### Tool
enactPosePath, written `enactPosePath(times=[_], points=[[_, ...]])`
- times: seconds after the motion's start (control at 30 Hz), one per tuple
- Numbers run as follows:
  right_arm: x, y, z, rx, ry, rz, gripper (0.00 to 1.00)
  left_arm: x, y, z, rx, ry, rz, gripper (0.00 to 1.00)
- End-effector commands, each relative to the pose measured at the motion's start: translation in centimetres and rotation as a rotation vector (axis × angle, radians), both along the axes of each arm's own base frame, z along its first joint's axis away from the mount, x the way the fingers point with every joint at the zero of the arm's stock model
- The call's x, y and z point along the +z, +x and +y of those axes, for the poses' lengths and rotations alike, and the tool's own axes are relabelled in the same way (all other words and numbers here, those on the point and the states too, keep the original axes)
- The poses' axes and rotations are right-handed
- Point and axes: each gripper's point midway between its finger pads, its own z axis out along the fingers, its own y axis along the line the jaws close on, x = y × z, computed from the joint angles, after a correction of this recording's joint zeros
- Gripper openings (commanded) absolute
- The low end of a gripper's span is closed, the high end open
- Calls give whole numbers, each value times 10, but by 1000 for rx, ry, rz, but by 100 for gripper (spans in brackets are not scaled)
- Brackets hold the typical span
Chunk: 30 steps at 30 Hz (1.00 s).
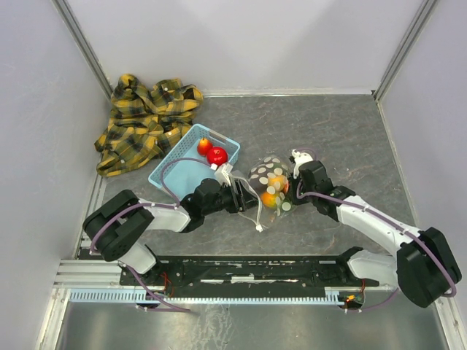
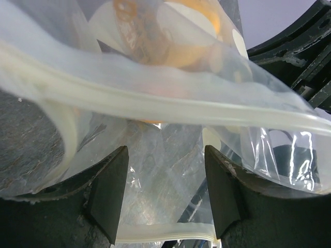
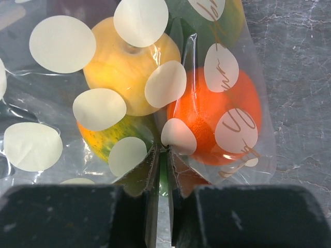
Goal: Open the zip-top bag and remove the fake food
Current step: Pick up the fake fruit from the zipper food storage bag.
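I noted one clear white-dotted zip-top plastic bag [image 1: 271,186] mid-table, between both arms. Right gripper [image 3: 161,150] was pinched closed on bag film; my reading: anchoring it. Left gripper [image 2: 165,155] stood open, white zip strip [image 2: 155,101] across its fingers, ungripped, likely lining up on mouth. Glossy plastic fruits [image 3: 121,62] inside bag: I counted at least four. Two red fruits [image 1: 217,155] in light blue slotted basket [image 1: 172,151], toward left edge.
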Motion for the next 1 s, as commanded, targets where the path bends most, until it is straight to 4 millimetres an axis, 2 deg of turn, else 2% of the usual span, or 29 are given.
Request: enactPosePath(times=[0.0, 0.27, 0.57, 0.97], points=[[-10, 0, -2, -12, -17, 28, 16, 14, 9, -4, 5, 0, -65, 68], [-20, -6, 8, 30, 10, 78, 14, 9, 13, 0, 29, 36, -63, 74], [-29, -8, 33, 109, 95, 128, 15, 12, 16, -2, 30, 41, -71, 77], [-25, -9, 66, 190, 248, 163, 16, 3, 16, 5, 44, 94, -66, 79]])
